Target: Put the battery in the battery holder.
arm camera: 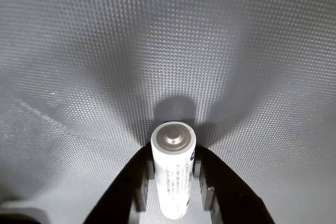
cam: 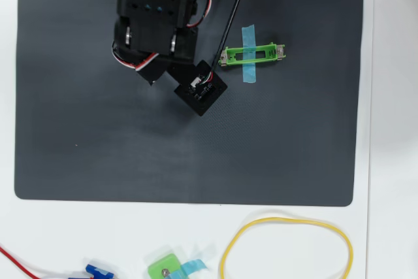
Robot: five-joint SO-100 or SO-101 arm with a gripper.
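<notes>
Nearest the wrist camera, the battery (arm camera: 173, 174) stands between the two black fingers (arm camera: 139, 182) of the gripper (arm camera: 174, 182), its metal end cap facing the lens and small dark print running down its white side. The fingers are closed narrowly against it, one on each flank, and it still stands on the dark dotted mat (arm camera: 79, 51), where it casts a soft shadow.

From overhead, going left to right: the black arm (cam: 157, 17) with its red and white wires reaches down over the upper left of the mat (cam: 98, 142), hiding the battery beneath it. Just to its right lies the battery holder (cam: 253, 54), a green frame, empty, taped down by a light blue strip (cam: 249, 33) across its middle. Below the mat, on the white table (cam: 392, 129), sit a small squarish green piece (cam: 163, 268) and, further right, a yellow rubber band (cam: 286, 247).
</notes>
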